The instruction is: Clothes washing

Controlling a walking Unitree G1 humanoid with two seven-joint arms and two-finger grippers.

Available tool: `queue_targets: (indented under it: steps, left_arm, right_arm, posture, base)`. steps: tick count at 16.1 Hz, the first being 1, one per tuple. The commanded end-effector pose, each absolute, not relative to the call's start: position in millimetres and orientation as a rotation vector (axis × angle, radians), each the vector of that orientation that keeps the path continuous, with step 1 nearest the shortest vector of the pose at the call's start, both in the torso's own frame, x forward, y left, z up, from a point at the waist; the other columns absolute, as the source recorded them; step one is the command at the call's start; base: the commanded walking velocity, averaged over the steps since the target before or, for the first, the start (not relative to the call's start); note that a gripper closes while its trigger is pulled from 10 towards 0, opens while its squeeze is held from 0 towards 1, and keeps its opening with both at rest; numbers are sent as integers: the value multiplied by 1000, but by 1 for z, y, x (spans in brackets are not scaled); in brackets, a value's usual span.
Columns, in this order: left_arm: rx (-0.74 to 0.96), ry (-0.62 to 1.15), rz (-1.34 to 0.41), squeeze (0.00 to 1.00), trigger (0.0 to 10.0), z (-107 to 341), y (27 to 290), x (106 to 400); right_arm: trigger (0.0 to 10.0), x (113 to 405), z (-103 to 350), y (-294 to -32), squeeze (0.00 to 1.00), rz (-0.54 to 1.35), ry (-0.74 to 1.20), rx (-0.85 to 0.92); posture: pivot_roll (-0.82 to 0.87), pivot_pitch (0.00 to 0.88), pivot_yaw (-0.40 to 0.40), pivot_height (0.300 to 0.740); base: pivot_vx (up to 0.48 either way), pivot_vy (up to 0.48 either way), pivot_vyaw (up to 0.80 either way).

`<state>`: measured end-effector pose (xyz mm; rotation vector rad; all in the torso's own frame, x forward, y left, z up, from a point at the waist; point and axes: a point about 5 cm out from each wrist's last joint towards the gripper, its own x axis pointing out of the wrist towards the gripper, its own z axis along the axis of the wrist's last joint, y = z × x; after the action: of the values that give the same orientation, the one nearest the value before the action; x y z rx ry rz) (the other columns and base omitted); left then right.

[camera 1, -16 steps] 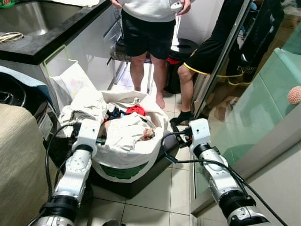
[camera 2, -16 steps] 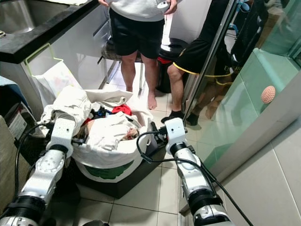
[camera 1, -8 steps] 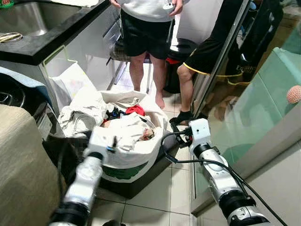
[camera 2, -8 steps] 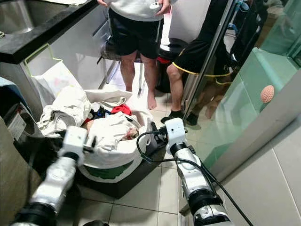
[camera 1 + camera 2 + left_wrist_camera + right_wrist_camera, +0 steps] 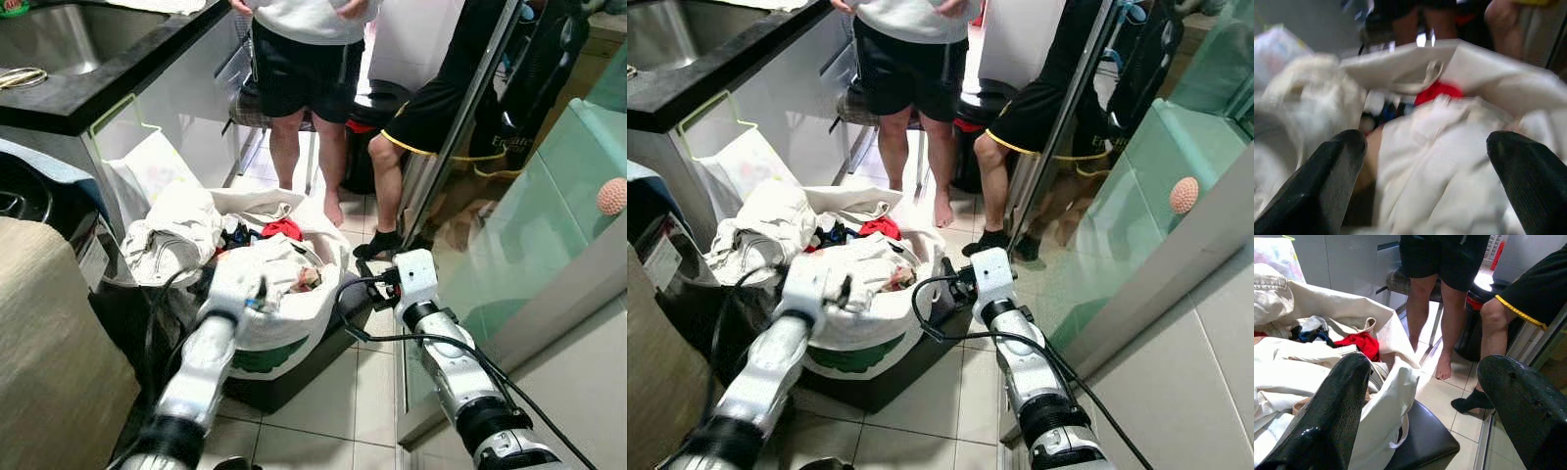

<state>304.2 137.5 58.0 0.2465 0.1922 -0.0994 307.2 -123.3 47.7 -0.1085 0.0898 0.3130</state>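
1. Start at the left: the bench (image 5: 69, 103) edge and the cream jacket (image 5: 174, 235) draped over the laundry bag's (image 5: 284, 328) left rim. Leave both alone.
2. Bring the left gripper (image 5: 1425, 161) down onto the white garment (image 5: 279, 269) — it hovers just above the pile, fingers (image 5: 1327, 181) spread wide and holding nothing.
3. Sink both fingers into a thick fold before closing; a shallow pinch will likely slip off loose cloth.
4. Avoid the red garment (image 5: 284, 228) and the bag's strap behind it.
5. Keep the right gripper (image 5: 1425, 401) beside the bag's right rim, fingers likewise parted and empty.
6. Lift clear of the two people (image 5: 304, 59) standing beyond the bag.
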Motion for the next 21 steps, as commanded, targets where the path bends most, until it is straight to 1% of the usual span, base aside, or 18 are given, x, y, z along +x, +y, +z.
queue_targets:
  steps: [1, 5, 6, 7, 8, 10, 11, 12, 14, 16, 19, 21]
  left_arm:
    - [242, 156, -118, 0, 10000, 69, 129, 310]
    - [238, 116, -163, 0, 10000, 81, 113, 319]
    - [267, 130, -144, 0, 10000, 78, 125, 319]
    - [291, 148, -108, 0, 10000, 75, 142, 319]
    - [298, 153, -95, 0, 10000, 74, 148, 319]
    - [336, 174, -35, 0, 10000, 72, 175, 318]
    - [367, 202, 31, 0, 10000, 70, 204, 315]
    - [387, 225, 70, 0, 10000, 67, 220, 312]
    - [407, 243, 94, 0, 10000, 64, 233, 308]
    - [445, 310, 99, 0, 10000, 50, 247, 300]
    - [447, 340, 88, 0, 10000, 42, 250, 296]
    - [438, 341, 65, 0, 10000, 40, 242, 297]
  right_arm:
    - [10000, 312, 53, -124, 0, 312, 68, -124]
    - [10000, 312, 53, -124, 0, 310, 65, -124]
    - [10000, 311, 53, -125, 0, 305, 65, -125]
    - [10000, 310, 52, -127, 0, 301, 66, -125]
    - [10000, 310, 52, -127, 0, 301, 67, -126]
    - [10000, 309, 51, -127, 0, 301, 70, -127]
    - [10000, 309, 50, -127, 0, 307, 76, -130]
    - [10000, 310, 49, -126, 0, 311, 79, -132]
    - [10000, 310, 50, -126, 0, 315, 80, -134]
    - [10000, 311, 49, -126, 0, 321, 84, -140]
    - [10000, 311, 50, -127, 0, 317, 83, -143]
    - [10000, 310, 49, -128, 0, 313, 82, -143]
  posture:
    - [75, 0, -35, 740]
    - [64, 0, -24, 740]
    - [65, 0, -23, 740]
    - [66, 0, -22, 740]
    - [67, 0, -23, 740]
    - [74, 0, -27, 740]
    - [81, 0, -36, 740]
    - [84, 0, -38, 740]
    - [86, 0, -43, 740]
    - [87, 0, -47, 740]
    - [78, 0, -43, 740]
    - [71, 0, -36, 740]
  base:
    - [0, 0, 0]
    - [0, 0, 0]
    - [0, 0, 0]
    - [0, 0, 0]
    - [0, 0, 0]
    - [0, 0, 0]
    - [0, 0, 0]
    - [0, 0, 0]
    - [0, 0, 0]
    - [0, 0, 0]
    - [0, 0, 0]
    - [0, 0, 0]
